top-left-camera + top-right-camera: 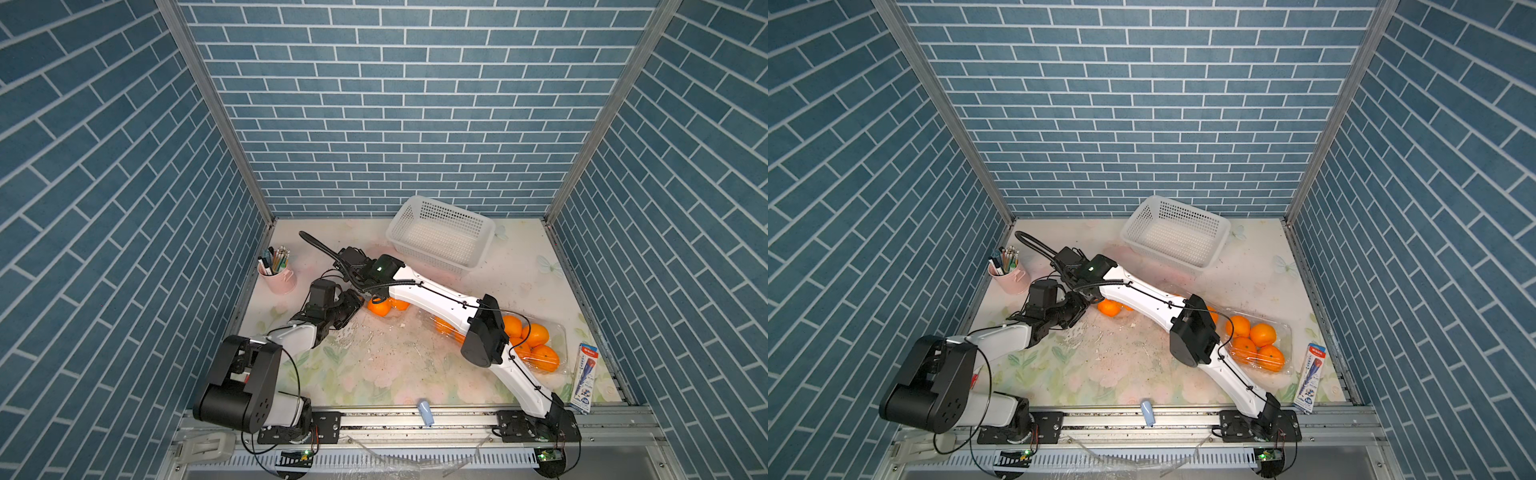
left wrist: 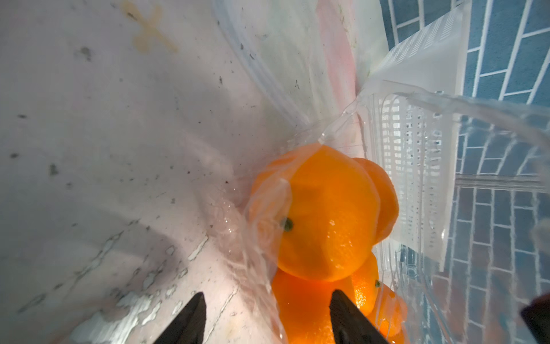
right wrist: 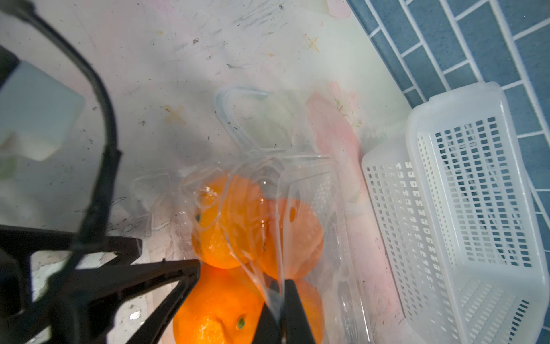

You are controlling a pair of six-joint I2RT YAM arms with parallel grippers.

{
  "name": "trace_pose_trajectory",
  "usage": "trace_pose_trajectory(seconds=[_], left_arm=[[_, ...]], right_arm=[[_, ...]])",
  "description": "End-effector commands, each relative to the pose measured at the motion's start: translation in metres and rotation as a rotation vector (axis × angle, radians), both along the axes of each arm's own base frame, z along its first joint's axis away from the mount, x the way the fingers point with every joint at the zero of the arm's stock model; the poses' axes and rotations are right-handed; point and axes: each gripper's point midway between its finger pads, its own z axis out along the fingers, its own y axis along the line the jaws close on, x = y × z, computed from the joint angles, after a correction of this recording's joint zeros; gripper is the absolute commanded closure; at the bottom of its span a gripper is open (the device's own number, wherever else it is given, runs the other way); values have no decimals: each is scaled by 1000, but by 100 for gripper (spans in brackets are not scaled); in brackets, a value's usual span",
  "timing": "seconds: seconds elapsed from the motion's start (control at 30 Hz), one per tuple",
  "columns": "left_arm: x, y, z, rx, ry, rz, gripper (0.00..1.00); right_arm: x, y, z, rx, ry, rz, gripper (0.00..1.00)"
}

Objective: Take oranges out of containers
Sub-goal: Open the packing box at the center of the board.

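Glossy round oranges (image 2: 327, 214) in crinkled clear clamshell (image 3: 339, 238)

White shells and bulky black joints (image 1: 484, 338) are shown on the left arm (image 1: 293, 337) and right arm (image 1: 434, 297). Thin black cables (image 1: 390, 284) are strapped along both, and black pointed fingers (image 2: 190, 321) are fitted to the left claw (image 2: 268, 295) and right claw (image 3: 281, 283).
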Motion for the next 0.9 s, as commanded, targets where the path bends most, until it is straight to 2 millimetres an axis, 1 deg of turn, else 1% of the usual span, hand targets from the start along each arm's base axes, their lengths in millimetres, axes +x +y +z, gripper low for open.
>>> trace_pose_trajectory(seconds=[0.0, 0.13, 0.27, 0.37, 0.57, 0.67, 0.73, 0.83, 0.87], left_arm=[[-9, 10, -5, 84, 31, -3, 34], [-12, 10, -11, 93, 49, -12, 38], [-14, 12, -9, 104, 46, -8, 40], [-17, 18, -4, 143, 43, -5, 38], [-26, 30, 7, 212, 30, 5, 33], [-29, 36, 19, 252, 7, -4, 27], [-29, 32, 30, 271, -31, -54, 22], [-28, 28, 47, 293, -80, -109, 17], [-26, 27, 53, 297, -101, -122, 16]], right_arm=[[3, -16, 25, -23, -29, -11, 98], [9, -25, 35, -51, -64, -20, 85], [16, -39, 45, -96, -111, -48, 69], [24, -52, 50, -138, -137, -67, 61], [38, -81, 65, -187, -166, -122, 47], [41, -96, 72, -201, -165, -149, 43], [40, -106, 75, -199, -152, -172, 40], [37, -123, 76, -182, -125, -204, 37], [35, -128, 82, -158, -126, -215, 37]])
